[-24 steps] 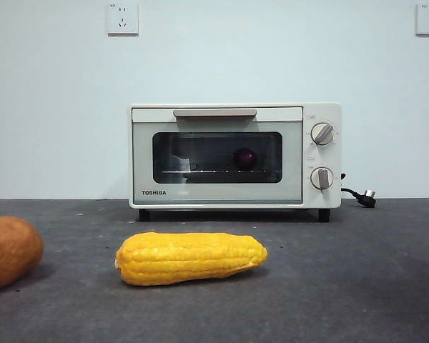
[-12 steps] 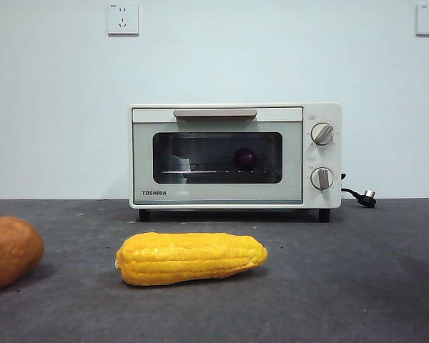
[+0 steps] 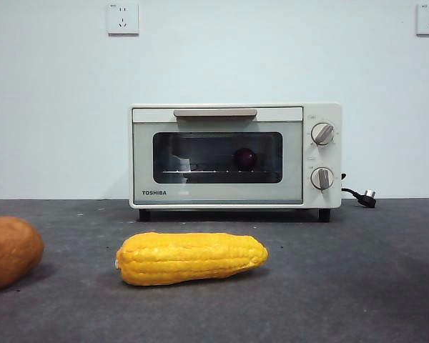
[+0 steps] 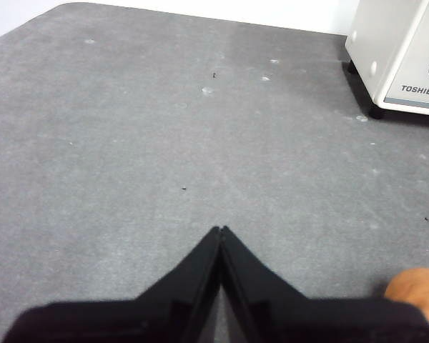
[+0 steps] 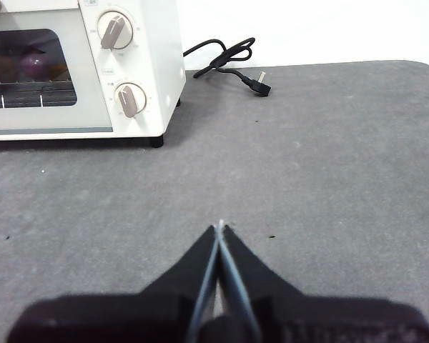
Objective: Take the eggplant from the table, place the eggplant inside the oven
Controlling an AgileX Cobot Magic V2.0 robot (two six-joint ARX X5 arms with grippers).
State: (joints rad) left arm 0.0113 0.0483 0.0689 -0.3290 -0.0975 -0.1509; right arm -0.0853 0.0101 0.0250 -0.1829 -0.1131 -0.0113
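Two grippers noted, both low over bare table point(image 3: 357, 286), well short of the oven point(image 3: 234, 155) and holding nothing. Left gripper point(image 4: 222, 230): jaws pressed together tip to tip, clenched on nothing, aimed across grey surface with one oven corner beyond and an orange-brown vegetable point(image 4: 418, 289) just beside the jaw base, cut off by the frame edge. Right gripper point(image 5: 221, 227): jaws likewise closed to a point, nothing between them, facing open table with the oven's knob side and a loose black power cord point(image 5: 232, 61) farther off. Neither arm visible in the front view.

Eggplant point(image 3: 244, 158) located inside the oven, on the wire rack behind the shut glass door, right of the window's centre; seen end-on as a round purple blob only, stem and length not discernible. In the right wrist view, same item dim and blurred behind glass point(image 5: 32, 66). Oven left portion cut off there. Corn cob point(image 3: 191, 258) lying on the table in front of the oven, apart from it. Orange-brown vegetable at far left of the front view, half cropped.
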